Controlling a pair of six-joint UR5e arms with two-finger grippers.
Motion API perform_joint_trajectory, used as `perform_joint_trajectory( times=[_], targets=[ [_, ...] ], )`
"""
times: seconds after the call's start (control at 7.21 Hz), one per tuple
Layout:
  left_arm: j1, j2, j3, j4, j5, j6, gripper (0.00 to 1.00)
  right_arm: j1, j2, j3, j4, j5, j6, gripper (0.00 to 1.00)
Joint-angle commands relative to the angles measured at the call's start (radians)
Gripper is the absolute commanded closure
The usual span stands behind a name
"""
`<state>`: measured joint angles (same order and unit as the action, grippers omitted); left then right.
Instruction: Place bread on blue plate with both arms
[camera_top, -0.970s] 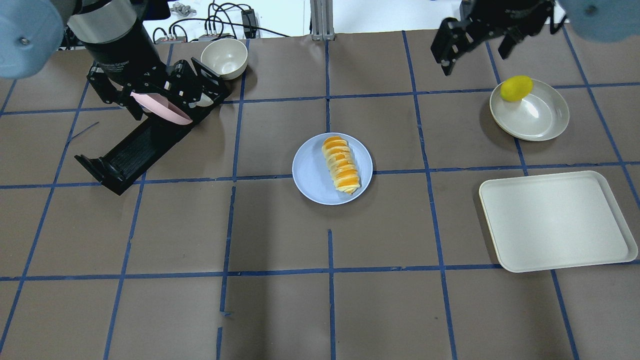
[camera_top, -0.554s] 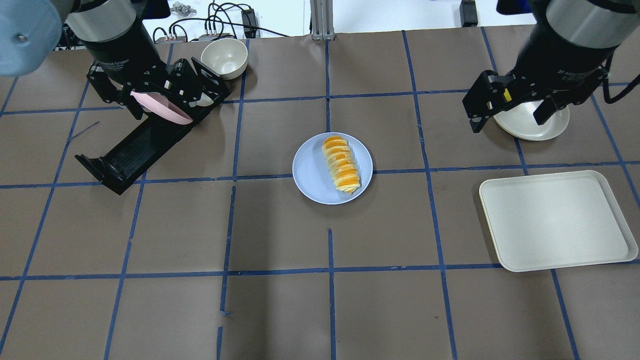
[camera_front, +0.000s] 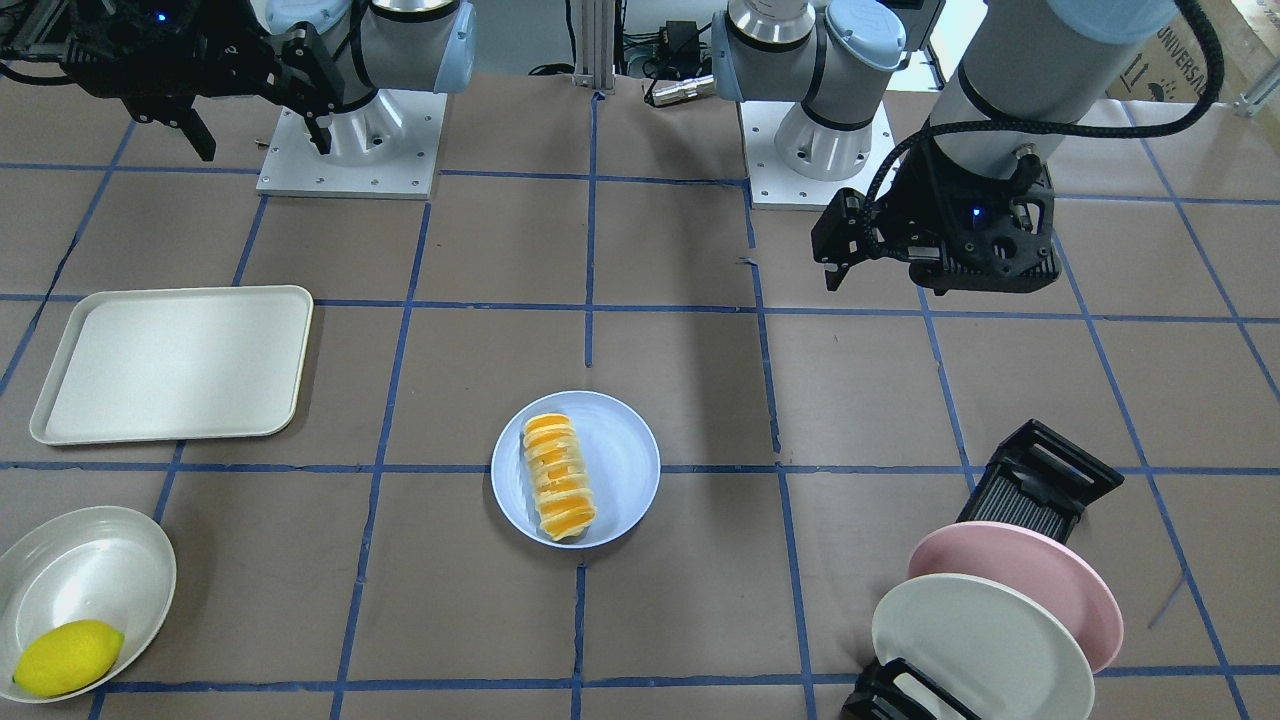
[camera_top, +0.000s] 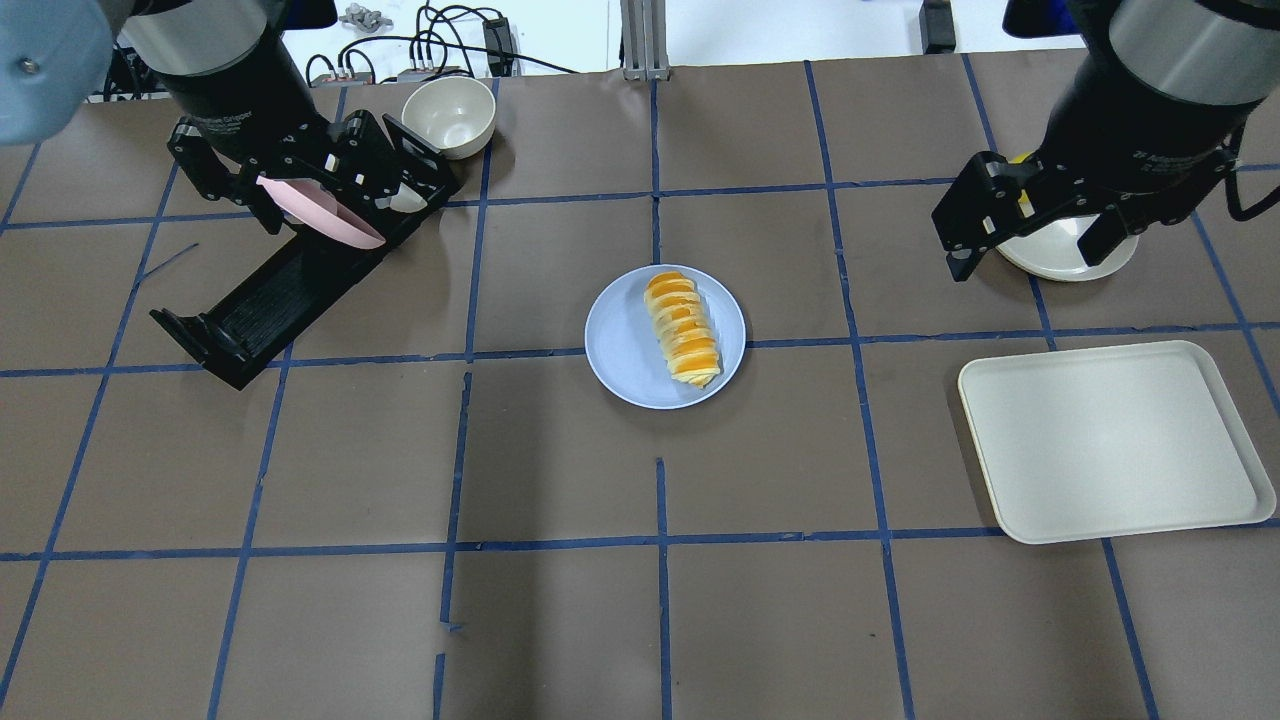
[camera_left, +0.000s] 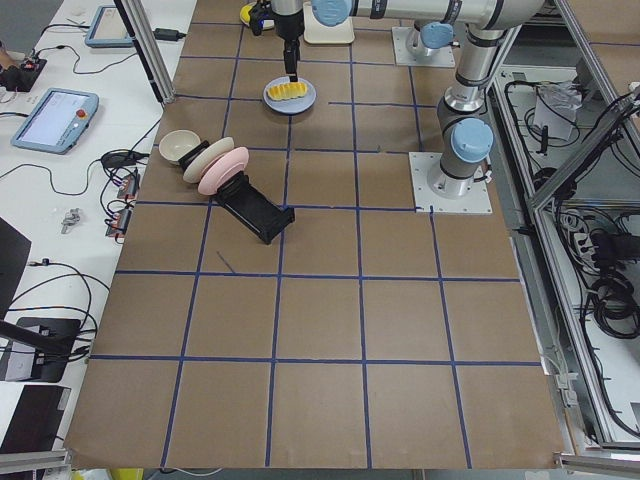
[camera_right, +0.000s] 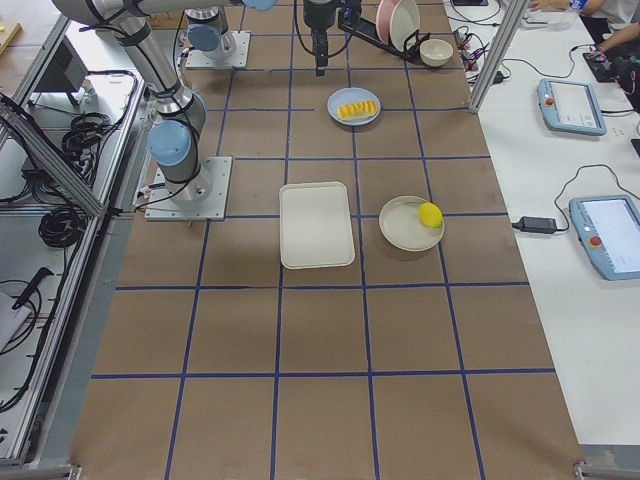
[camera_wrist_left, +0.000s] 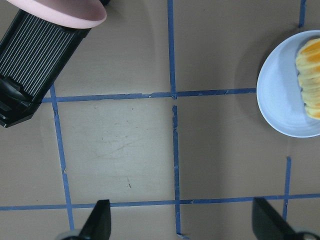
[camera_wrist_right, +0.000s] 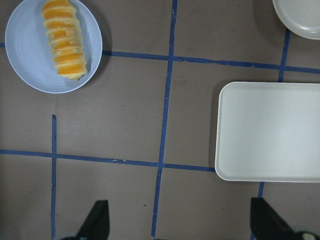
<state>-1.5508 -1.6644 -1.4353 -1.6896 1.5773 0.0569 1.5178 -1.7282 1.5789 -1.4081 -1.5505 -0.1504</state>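
Resting spot of the bread (camera_top: 682, 330): it lies lengthwise on the blue plate (camera_top: 620, 352), on the plate's right half in the overhead view. Both ends are inside the rim and nothing else touches it.
Blue plate: flat on the tabletop (camera_top: 560, 620) near its middle, beside a crossing of blue tape lines and well apart from both arms.
Left gripper (camera_wrist_left: 182, 225): raised over the left of the tabletop, between the black rack (camera_top: 262, 305) and the blue plate. Its fingers (camera_wrist_left: 98, 220) are spread wide with only bare tabletop between them.
Right gripper (camera_wrist_right: 182, 222): raised over the far right, and in the overhead view it overlaps the cream dish (camera_front: 90, 565). Its fingers (camera_wrist_right: 96, 220) are likewise spread wide and hold nothing.
Rack: long and black, set at a slant on the left. The pink plate (camera_front: 1030, 575) and the white plate (camera_front: 975, 650) stand on edge at its far end, the white one farther out.
Bowl (camera_top: 448, 115): cream, upright, just right of the rack's far end.
Dish and lemon (camera_front: 68, 657): the shallow dish sits far right, with the lemon lying inside against its rim. From overhead the lemon is mostly hidden by the right arm.
Tray (camera_top: 1110, 445): cream, rectangular, flat on the right, nearer than the dish and well apart from the blue plate.
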Motion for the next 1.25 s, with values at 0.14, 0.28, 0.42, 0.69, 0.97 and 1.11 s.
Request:
perform_joint_trajectory(
  times=[0.14,0.28,0.42,0.69,0.97,1.11],
  targets=[
    [0.003,0.006,0.003,-0.009,0.003,0.003,0.0,-0.001,-0.001,0.004,0.001,0.0,-0.001,0.0],
    [0.003,0.003,0.003,-0.007,0.009,0.003,0.0,-0.001,0.002,0.006,0.001,0.0,-0.003,0.0],
    [0.003,0.0,0.003,-0.002,0.01,0.003,0.0,-0.001,0.004,0.012,0.0,0.0,-0.009,0.0],
    [0.003,0.002,-0.001,-0.002,0.009,0.003,0.0,-0.001,0.005,0.007,-0.002,0.0,-0.008,0.0],
    [0.003,-0.003,0.001,-0.002,0.009,0.003,0.0,-0.001,0.009,0.004,-0.002,0.0,-0.008,0.0],
    [0.003,-0.003,0.001,-0.002,0.007,0.003,0.0,-0.001,0.009,0.004,-0.002,0.0,-0.008,0.0]
  ],
)
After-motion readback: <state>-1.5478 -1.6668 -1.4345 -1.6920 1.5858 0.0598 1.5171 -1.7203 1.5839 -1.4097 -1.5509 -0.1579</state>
